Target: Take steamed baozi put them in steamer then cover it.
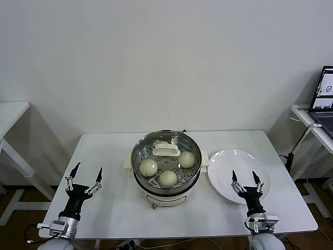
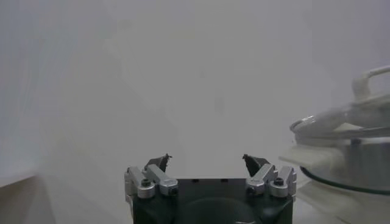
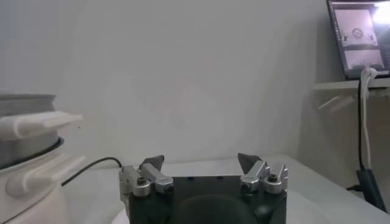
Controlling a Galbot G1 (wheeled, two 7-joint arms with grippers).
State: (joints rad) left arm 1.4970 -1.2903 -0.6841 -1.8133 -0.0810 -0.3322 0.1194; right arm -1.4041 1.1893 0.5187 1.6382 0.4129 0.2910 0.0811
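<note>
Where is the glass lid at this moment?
In the head view the glass lid sits on the steamer at the table's centre, covering the baozi, with the white plate just to the steamer's right.

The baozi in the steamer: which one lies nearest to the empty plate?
The baozi on the steamer's right side, toward the plate; the other two lie farther left.

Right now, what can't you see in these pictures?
1. Head view: only three baozi show in the steamer; the lid handle could hide another.
2. Left wrist view: the picture edge cuts off the steamer, and its inside is hidden.
3. Head view: the laptop screen is too small to read.
</note>
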